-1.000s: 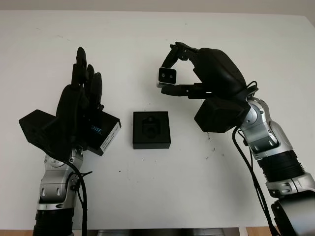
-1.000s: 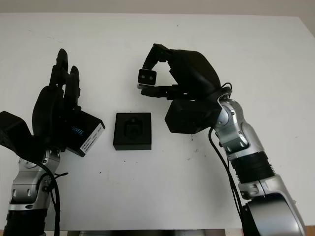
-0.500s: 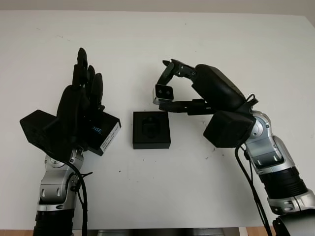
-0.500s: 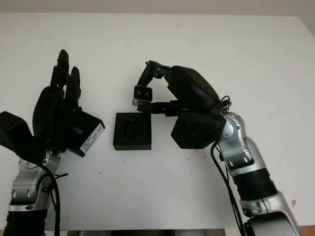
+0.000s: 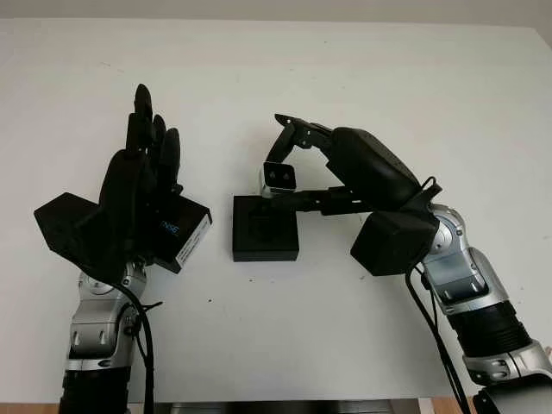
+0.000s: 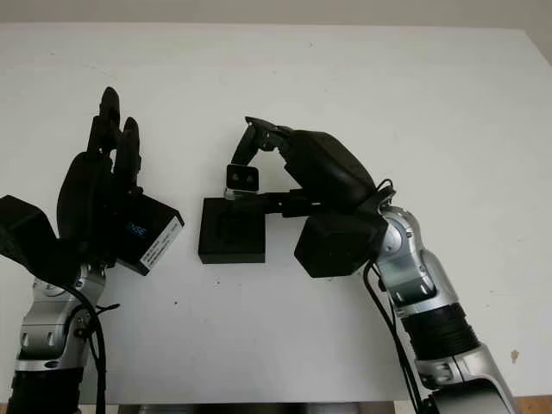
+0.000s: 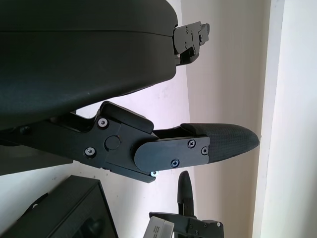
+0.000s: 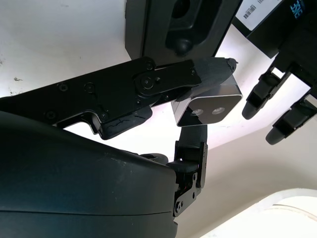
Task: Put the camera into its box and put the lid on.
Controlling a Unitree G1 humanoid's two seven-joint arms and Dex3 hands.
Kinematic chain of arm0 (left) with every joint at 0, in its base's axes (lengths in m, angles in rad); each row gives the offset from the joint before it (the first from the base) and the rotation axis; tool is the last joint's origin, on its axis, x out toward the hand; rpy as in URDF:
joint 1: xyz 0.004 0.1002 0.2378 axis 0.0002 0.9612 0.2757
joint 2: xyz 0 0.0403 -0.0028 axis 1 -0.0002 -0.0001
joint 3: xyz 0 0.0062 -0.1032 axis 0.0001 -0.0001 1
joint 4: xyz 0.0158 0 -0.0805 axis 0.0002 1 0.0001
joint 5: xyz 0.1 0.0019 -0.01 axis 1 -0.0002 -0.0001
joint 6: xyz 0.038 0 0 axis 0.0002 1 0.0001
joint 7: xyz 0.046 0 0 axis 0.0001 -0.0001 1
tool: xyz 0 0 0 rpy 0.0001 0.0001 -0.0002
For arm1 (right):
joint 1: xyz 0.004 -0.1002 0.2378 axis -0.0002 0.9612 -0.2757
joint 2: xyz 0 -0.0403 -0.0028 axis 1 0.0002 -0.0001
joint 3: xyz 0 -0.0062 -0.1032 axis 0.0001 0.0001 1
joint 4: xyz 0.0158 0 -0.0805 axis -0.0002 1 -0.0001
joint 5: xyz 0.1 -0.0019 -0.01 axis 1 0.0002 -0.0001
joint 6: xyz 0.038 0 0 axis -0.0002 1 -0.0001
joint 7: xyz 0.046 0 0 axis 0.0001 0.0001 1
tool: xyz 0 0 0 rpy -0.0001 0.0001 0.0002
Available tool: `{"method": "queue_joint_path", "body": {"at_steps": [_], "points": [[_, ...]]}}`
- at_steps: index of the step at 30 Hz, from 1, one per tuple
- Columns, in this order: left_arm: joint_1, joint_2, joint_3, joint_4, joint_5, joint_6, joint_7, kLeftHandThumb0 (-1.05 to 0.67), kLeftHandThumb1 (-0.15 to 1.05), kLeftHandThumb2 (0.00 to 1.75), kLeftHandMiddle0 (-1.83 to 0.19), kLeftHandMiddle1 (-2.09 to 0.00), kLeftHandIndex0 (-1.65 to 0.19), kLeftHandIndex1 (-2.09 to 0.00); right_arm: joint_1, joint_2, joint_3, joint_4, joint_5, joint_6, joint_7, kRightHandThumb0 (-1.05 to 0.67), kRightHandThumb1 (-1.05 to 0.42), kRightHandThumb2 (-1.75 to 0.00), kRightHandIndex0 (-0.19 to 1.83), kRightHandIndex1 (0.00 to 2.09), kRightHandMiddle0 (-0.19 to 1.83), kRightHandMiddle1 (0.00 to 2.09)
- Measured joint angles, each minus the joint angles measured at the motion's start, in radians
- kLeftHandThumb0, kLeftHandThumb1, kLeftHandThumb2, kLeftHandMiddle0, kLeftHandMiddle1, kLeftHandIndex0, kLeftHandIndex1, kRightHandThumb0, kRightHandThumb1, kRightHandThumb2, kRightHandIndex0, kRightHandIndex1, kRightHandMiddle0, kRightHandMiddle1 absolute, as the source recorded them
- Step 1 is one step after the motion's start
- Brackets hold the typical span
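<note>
My right hand (image 5: 279,172) is shut on the small silver camera (image 5: 278,178), pinched between thumb and fingers with its two lenses facing me. It hangs just above the far edge of the open black box (image 5: 265,228), which sits at the table's middle with a moulded recess inside. In the right wrist view the camera (image 8: 208,106) is close to the box (image 8: 178,29). The black lid (image 5: 185,233) with a white label lies left of the box, partly under my left hand (image 5: 145,164), which is open above it.
The white table (image 5: 285,328) runs wide around the box, with bare room in front and to the right. My right forearm (image 5: 457,285) crosses the right side. The table's far edge (image 5: 259,21) meets a pale wall.
My right hand has carried the camera down and to the left, from above the table behind the box to just over the box's far edge. The left hand and lid stayed put.
</note>
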Motion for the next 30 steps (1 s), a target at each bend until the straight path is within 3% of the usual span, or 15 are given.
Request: {"method": "queue_joint_path", "body": {"at_steps": [14, 21, 30], "points": [[0.000, -0.002, 0.000, 0.000, 0.000, 0.000, 0.002, -0.83, 1.05, 0.52, 0.19, 0.00, 0.19, 0.00, 0.064, 0.030, 0.025, -0.147, -0.115, 0.127, -0.014, -0.42, -1.05, -0.23, 0.26, 0.04, 0.27, 1.82], [0.000, -0.002, 0.002, 0.001, -0.001, -0.004, 0.002, -0.83, 1.05, 0.52, 0.19, 0.00, 0.19, 0.00, 0.103, 0.054, 0.035, -0.210, -0.161, 0.179, -0.019, -0.40, -1.05, -0.20, 0.28, 0.06, 0.27, 1.73], [0.000, -0.005, 0.002, 0.004, 0.001, -0.004, 0.002, -0.84, 1.05, 0.52, 0.19, 0.00, 0.19, 0.00, 0.126, 0.083, 0.038, -0.240, -0.171, 0.192, -0.028, -0.39, -1.05, -0.20, 0.29, 0.06, 0.27, 1.80]]}}
